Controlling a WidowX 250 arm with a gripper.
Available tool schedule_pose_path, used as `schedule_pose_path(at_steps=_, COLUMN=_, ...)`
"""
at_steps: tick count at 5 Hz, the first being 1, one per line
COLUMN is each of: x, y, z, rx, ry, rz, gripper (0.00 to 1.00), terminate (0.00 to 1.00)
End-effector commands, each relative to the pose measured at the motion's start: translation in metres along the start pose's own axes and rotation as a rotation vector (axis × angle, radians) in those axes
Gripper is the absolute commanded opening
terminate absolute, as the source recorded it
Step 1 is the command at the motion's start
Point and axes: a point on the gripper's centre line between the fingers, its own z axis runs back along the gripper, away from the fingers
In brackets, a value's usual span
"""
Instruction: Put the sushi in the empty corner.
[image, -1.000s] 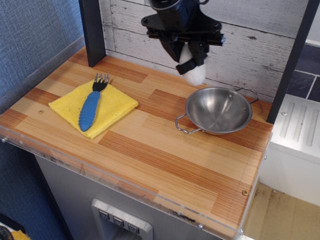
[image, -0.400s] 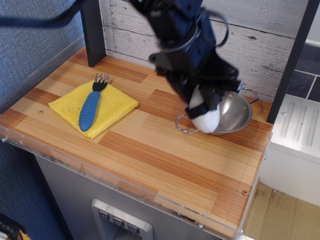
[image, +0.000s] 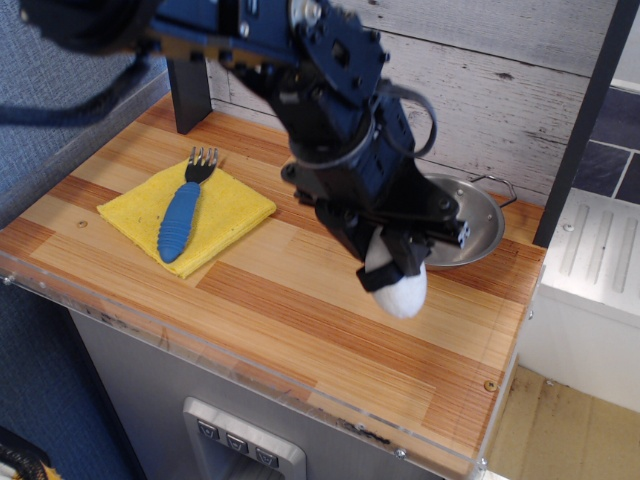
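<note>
My gripper (image: 395, 272) is shut on the sushi (image: 400, 291), a small white rice ball whose black band is mostly hidden between the fingers. It hangs a hand's width above the striped wood tabletop, just in front of the steel bowl (image: 478, 225). The empty corner (image: 470, 400) is the near right corner of the table, with a small screw head (image: 489, 385) and a clear plastic rim, beside the white ridged unit (image: 590, 270). The sushi is left of and behind that corner.
A blue-handled fork (image: 181, 213) lies on a yellow cloth (image: 225, 205) at the left. A dark post (image: 185, 70) stands at the back left and another (image: 580, 120) at the right. The blue textured wall (image: 60, 80) borders the left side.
My gripper has carried the sushi from high at the back wall, forward and down past the bowl, to a hand's width above the wood in front of the bowl.
</note>
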Motion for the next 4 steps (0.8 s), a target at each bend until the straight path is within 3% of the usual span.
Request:
schedule_pose_path(at_steps=1, x=-0.012, y=-0.013, z=-0.024, rx=-0.041, ry=0.044, rz=-0.058, gripper=0.00, terminate=0.00)
schedule_pose_path(at_steps=3, x=-0.019, y=-0.017, z=-0.043, rx=-0.061, ry=0.104, rz=-0.066, gripper=0.00, terminate=0.00)
schedule_pose_path(at_steps=4, x=-0.021, y=-0.014, z=-0.043, rx=-0.033, ry=0.107, rz=-0.034, gripper=1.00, terminate=0.00)
